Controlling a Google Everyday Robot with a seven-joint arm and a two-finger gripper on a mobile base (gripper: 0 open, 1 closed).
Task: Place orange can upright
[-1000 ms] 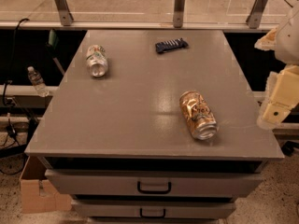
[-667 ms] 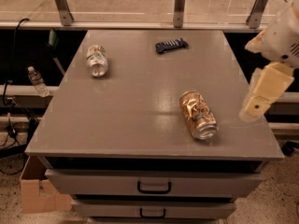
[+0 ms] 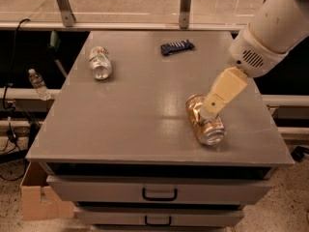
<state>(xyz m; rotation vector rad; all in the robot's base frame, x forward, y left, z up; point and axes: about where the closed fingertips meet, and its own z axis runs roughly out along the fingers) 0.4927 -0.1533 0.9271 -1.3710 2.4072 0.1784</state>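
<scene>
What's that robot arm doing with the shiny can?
The robot's gripper is right over the orange can, which lies on its side near the right front of the grey table. The job is to stand that can up, and it is not upright yet. A silver-white can also lies on its side at the back left, and a small dark packet sits near the back edge.

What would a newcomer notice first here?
The orange can lying on its side near the table's front right, with the gripper reaching down over it from the right. Next, a silver can on its side at the back left, and a dark packet near the back edge.
</scene>
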